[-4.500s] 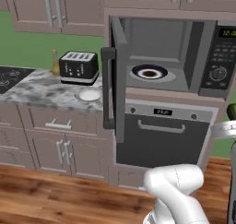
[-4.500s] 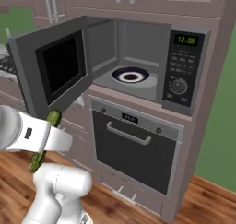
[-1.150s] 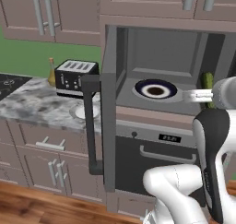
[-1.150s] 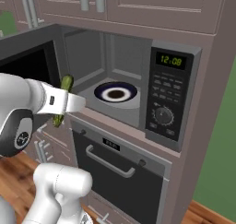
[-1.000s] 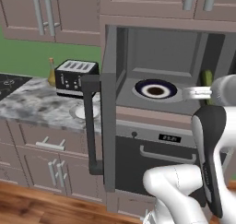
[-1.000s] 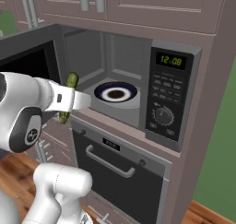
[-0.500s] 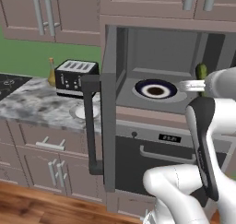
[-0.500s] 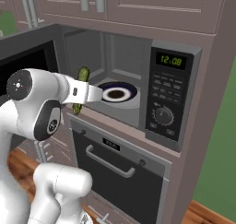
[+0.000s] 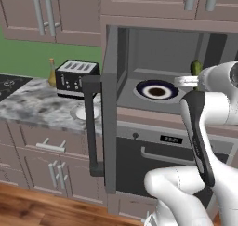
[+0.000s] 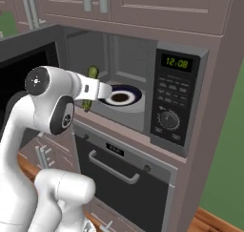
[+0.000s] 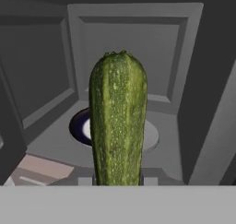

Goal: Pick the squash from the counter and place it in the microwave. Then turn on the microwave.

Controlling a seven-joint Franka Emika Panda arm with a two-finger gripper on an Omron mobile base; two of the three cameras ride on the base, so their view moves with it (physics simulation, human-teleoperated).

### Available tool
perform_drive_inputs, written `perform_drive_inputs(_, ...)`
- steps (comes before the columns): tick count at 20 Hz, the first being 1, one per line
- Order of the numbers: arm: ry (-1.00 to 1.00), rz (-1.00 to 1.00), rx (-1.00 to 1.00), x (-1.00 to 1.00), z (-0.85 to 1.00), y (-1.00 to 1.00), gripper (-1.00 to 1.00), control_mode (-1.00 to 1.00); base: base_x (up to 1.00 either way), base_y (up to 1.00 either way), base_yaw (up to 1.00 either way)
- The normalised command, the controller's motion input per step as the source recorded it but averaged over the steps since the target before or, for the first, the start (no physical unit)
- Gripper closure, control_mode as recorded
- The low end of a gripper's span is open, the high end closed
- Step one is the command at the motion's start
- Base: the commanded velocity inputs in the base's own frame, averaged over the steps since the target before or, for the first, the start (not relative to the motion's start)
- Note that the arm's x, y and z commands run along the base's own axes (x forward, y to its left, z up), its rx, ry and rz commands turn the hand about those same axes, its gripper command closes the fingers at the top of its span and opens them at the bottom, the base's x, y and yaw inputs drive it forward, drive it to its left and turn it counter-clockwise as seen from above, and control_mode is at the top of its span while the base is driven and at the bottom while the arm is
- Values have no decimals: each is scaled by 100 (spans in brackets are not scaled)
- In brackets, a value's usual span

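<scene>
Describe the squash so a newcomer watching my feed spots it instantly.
Find the open microwave built in above the oven. At its mouth, the pincer holds the squash upright, short of the turntable plate. It is the only green, speckled, slender vegetable there, beside white arm and grey walls.

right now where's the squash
The squash is held upright in the gripper at the mouth of the open microwave, just short of the round plate inside.
</scene>
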Motion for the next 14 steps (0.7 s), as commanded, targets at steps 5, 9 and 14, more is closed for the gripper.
perform_drive_inputs(5, -2, 4, 0, 40, -23, -8, 100, -100, 0, 0, 0)
perform_drive_inputs(9, -3, 4, 0, 39, -25, -9, 100, -100, 0, 0, 0)
perform_drive_inputs(14, -1, 1, 0, 39, -13, -5, 100, -100, 0, 0, 0)
